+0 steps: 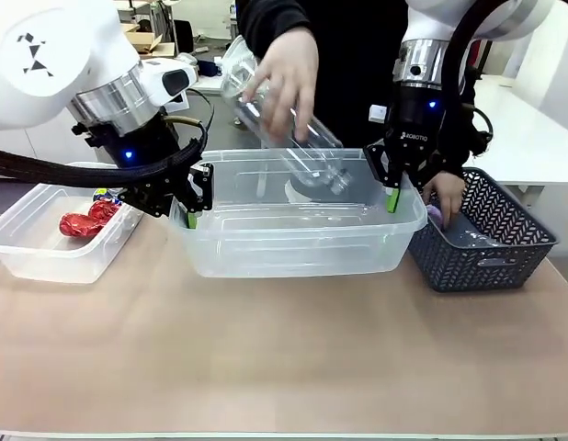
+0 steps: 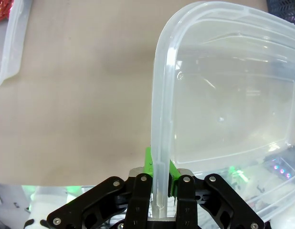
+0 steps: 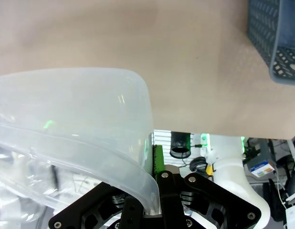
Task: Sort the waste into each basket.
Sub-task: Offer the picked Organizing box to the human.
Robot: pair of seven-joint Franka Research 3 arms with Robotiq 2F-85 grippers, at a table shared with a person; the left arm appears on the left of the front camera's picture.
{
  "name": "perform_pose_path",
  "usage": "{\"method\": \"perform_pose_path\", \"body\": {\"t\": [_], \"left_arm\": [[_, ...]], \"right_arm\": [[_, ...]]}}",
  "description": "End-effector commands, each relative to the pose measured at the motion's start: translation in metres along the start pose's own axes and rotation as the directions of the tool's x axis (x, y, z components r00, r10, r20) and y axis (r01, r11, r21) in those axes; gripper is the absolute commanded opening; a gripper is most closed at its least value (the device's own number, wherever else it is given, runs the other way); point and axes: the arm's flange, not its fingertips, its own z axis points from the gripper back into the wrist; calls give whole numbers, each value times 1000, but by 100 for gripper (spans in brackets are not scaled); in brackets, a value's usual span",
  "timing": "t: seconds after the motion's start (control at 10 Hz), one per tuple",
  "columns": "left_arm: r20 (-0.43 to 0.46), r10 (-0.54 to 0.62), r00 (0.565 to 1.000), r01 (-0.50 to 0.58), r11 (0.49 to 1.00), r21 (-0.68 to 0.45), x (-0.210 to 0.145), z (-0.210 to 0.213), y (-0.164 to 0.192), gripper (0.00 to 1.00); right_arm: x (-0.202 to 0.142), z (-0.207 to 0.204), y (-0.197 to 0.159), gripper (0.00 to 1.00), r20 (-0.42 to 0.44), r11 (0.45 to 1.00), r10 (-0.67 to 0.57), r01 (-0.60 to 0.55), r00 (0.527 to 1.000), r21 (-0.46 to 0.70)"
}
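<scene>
Left end effector [image 2: 160, 174] and right end effector [image 3: 155, 162], each clenched on an opposite rolled rim of the clear middle tub [image 1: 293, 221]. The tub is likely light, flexible and slippery, so the rim offers the firmest hold.

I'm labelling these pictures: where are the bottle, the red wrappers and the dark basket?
bottle [image 1: 313, 152]: front view, middle of its clear body.
red wrappers [image 1: 82, 222]: front view, on the crumpled foil.
dark basket [image 1: 477, 264]: front view, on its near lattice wall.
</scene>
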Motion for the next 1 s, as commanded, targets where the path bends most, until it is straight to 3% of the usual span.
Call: {"method": "perform_pose_path", "body": {"t": [0.0,0.9], "left_arm": [[-5,-3,1000,3,1000,7,2,3,-1,6],[-5,-3,1000,3,1000,7,2,3,-1,6]], "right_arm": [[-3,1,0,3,20,1000,0,0,1000,4],[-3,1,0,3,20,1000,0,0,1000,4]]}}
